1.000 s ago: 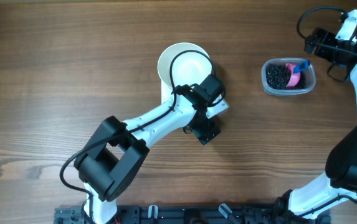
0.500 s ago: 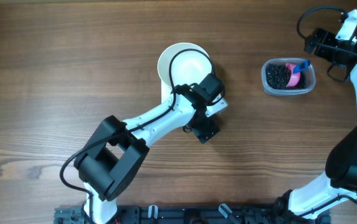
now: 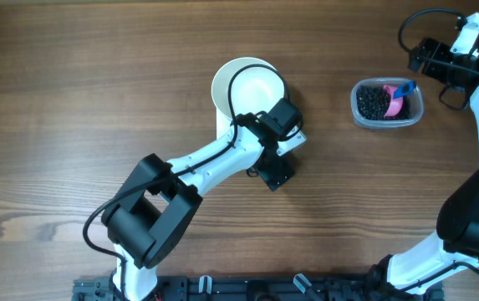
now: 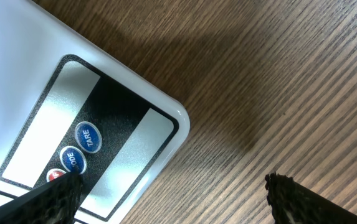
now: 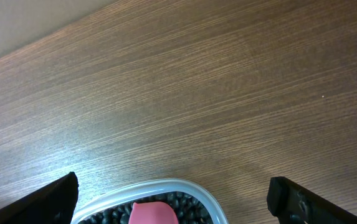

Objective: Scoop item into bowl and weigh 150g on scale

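While the left jaws are held open over the scale (image 4: 122,124) by the bowl (image 3: 252,84) at mid-desk, the item (image 3: 373,102) is found in the tub (image 3: 387,124) near the desk's far right corner, just before the open right jaws, the handle of the scoop (image 3: 395,104) angled toward them.

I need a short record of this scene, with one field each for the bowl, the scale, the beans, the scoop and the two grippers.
round white bowl: empty
white square kitchen scale: mostly hidden under the left arm in the overhead view
small shiny black beans: in the clear plastic tub
small pink scoop: lying in the tub on the beans
left gripper: open, over the scale's button corner, holding nothing
right gripper: open, beside the tub, holding nothing
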### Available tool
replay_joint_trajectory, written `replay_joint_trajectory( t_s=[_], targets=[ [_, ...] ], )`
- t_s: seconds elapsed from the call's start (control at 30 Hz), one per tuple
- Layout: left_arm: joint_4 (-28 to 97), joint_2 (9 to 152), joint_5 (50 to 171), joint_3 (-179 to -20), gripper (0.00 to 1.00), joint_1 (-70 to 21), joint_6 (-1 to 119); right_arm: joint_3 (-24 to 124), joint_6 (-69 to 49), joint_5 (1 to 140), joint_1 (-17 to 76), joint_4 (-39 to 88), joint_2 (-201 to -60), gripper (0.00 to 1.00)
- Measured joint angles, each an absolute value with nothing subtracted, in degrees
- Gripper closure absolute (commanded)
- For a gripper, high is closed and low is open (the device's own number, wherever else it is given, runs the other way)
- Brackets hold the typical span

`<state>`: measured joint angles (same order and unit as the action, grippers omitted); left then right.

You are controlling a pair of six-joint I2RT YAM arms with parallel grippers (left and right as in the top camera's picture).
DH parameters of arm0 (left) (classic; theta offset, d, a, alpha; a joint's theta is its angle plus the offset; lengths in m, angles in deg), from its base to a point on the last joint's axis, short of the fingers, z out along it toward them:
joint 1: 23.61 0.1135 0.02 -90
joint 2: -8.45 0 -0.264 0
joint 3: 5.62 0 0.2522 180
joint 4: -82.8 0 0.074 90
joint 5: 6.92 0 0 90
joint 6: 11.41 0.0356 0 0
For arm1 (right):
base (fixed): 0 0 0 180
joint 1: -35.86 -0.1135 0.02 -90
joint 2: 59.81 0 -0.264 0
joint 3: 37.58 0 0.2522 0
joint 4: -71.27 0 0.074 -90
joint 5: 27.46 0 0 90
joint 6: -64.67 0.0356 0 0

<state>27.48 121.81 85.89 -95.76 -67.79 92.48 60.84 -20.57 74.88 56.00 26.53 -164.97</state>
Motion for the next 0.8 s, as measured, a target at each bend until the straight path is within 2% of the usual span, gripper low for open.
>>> replay_joint_trajectory(
  t_s=[0.8],
  targets=[
    [27.7,122.5,84.4,-96.3,0.0,-67.8,91.9,60.8,-20.6,74.9,56.0,26.5,-165.0,0.0]
  ],
)
